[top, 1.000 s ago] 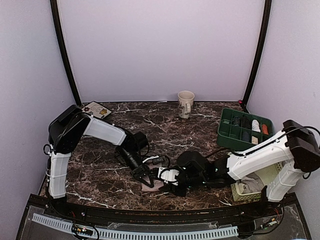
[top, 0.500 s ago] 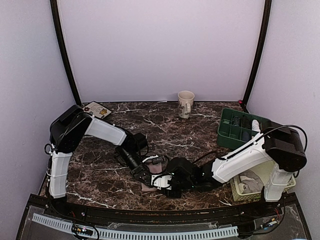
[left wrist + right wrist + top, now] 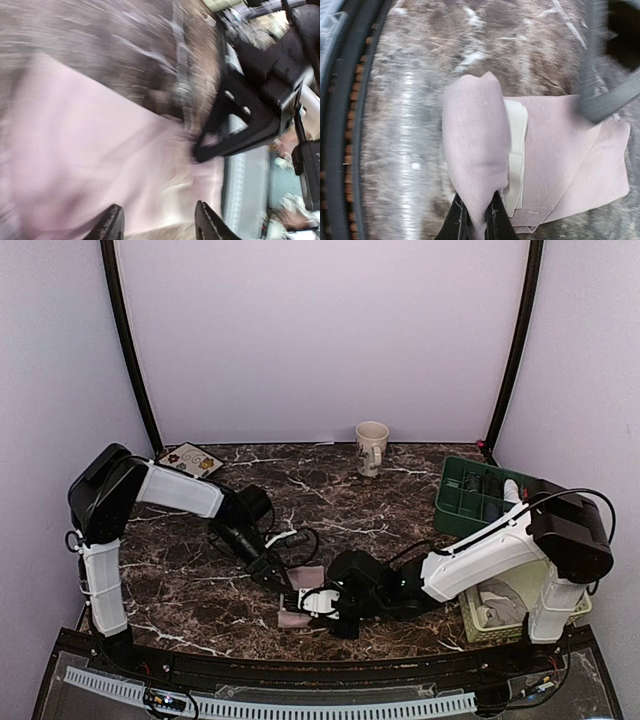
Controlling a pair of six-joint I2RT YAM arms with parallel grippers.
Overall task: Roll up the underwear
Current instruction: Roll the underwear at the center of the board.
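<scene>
Right hand (image 3: 476,216) pinching rolled fold of pink underwear (image 3: 560,150); left hand (image 3: 160,222) parted

The left gripper (image 3: 160,225) hovers, jaws apart, over blurred pink underwear (image 3: 85,150).

A beige mug (image 3: 372,445) stands upright at the rear of the dark marble table (image 3: 330,490). A green compartment tray (image 3: 446,502) sits right of it, well apart. A patterned card (image 3: 193,458) lies flat at the left rear. A pale basket (image 3: 483,628) sits at the front right.
</scene>
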